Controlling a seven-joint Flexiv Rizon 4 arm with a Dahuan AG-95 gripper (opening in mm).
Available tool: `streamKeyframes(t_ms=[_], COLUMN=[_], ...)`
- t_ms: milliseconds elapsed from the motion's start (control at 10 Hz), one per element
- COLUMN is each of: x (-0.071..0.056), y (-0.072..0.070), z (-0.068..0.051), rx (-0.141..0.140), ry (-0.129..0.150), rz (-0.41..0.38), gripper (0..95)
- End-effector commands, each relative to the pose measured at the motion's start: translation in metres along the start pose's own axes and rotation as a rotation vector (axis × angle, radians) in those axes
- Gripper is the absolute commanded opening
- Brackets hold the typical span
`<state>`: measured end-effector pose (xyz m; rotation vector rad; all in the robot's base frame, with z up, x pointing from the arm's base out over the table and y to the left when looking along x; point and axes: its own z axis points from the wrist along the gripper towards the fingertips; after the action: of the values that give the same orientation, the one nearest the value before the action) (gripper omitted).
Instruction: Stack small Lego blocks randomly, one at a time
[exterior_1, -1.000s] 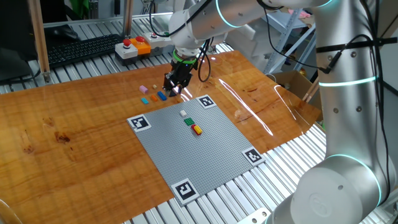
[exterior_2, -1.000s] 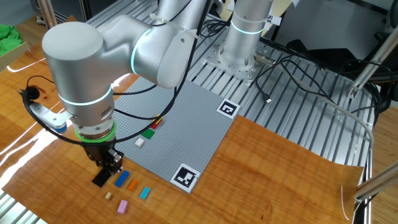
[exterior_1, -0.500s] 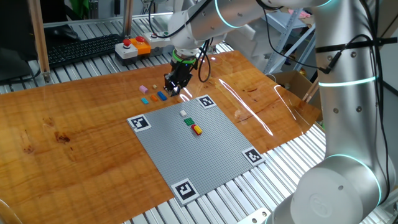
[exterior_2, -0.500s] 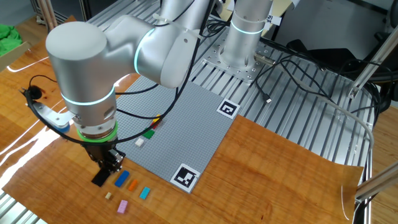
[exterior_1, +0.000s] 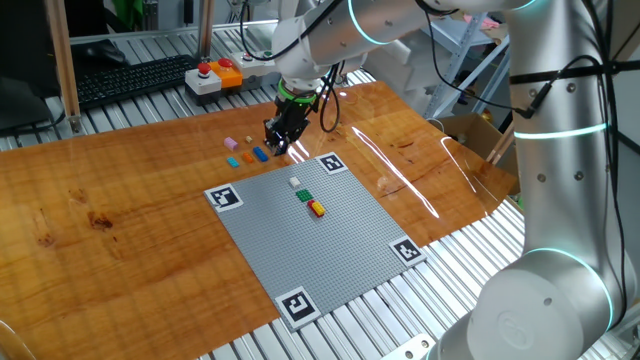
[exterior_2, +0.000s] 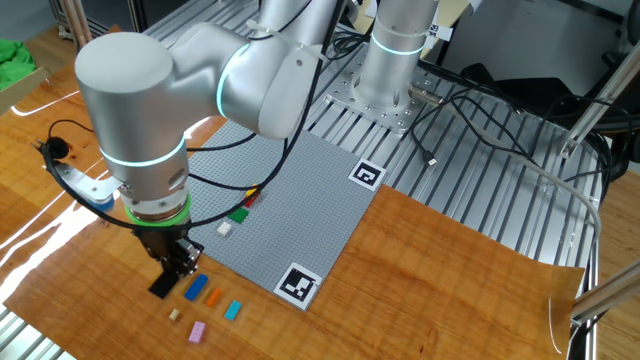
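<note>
Gripper points straight down at the table, just past the far edge of the baseplate, beside the row of loose bricks. Jaws look narrow, but neither view shows whether they're clamped on a brick or just closing: can't tell.

Loose bricks sit on the wood in a short row left of the gripper in the one view: blue nearest the fingers, then orange, light blue, pink, plus a small tan one. A black piece lies right at the fingertips.

On the baseplate: white brick, green, then a red/yellow pair close together.

Button box is on the far rail, well apart.
</note>
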<state>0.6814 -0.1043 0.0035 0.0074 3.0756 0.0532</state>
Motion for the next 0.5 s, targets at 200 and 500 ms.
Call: streamKeyframes(t_ms=[200, 500], x=[0.013, 0.031], y=[0.005, 0.014], z=[-0.011, -0.025], rx=[-0.002, -0.009], ry=[0.011, 0.027], rz=[-0.003, -0.006], gripper=[0.0, 0.0])
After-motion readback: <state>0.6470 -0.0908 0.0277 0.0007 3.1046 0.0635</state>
